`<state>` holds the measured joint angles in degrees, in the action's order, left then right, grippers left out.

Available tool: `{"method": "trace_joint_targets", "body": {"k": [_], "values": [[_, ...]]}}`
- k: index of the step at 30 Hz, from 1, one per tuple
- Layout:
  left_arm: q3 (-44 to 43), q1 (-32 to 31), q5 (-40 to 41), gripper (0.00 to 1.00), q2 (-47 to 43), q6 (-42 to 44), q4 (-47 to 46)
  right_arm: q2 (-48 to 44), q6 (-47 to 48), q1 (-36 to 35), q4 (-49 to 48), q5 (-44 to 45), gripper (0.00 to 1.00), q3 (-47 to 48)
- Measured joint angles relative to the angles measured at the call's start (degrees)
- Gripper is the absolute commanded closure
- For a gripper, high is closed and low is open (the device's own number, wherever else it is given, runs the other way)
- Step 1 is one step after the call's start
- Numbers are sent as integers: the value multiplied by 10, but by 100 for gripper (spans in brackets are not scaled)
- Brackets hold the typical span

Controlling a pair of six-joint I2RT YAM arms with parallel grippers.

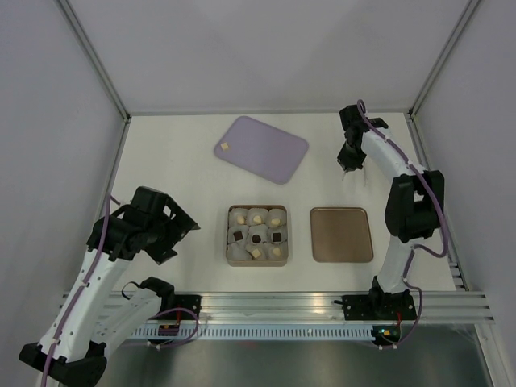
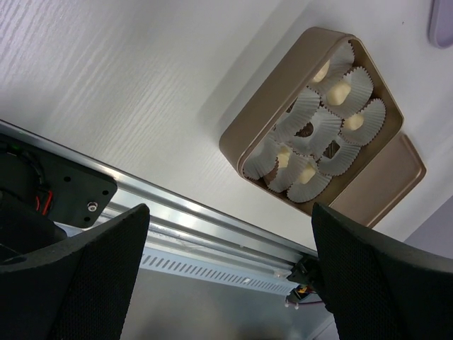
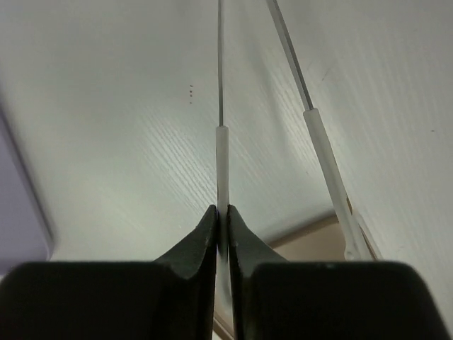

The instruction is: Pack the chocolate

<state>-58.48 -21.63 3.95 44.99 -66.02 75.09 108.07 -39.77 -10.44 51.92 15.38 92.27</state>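
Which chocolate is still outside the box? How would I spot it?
Find the flat lilac rounded-rectangle mat at the far side of the table. On its left corner lies one small pale tan chocolate cube. Unlike the pieces nested in the square brown box, it lies alone on bare mat.

Looked like robotics lab test cell: plain white panel walls [image 1: 266, 48], grey metal corner posts [image 1: 93, 56], white wood-grain tabletop [image 1: 177, 169], slotted aluminium rail [image 1: 274, 301] at near edge.

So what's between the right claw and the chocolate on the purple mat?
Just purple mat and bare table between chocolate and right claw, in the top view.
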Motion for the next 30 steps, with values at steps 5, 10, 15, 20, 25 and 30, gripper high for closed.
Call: {"method": "trace_joint_targets", "body": {"k": [5, 10, 15, 20, 25, 30], "values": [[-13, 0, 1, 0, 0, -9, 14, 112, -32, 2, 14, -13, 48, 79], [-46, 0, 5, 0, -2, -15, 17, 138, -57, -5, 8, -74, 39, 123], [-71, 0, 5, 0, -2, -19, 16, 104, 11, -2, 6, -99, 31, 125], [-80, 0, 5, 1, 0, -20, 17, -17, 116, 32, 13, -98, 15, 43], [-101, 0, 5, 1, 7, -19, 21, -175, 189, 92, 8, -120, 2, -99], [-129, 0, 4, 1, 8, -19, 21, -222, 232, 77, -10, -140, 2, -106]]}}
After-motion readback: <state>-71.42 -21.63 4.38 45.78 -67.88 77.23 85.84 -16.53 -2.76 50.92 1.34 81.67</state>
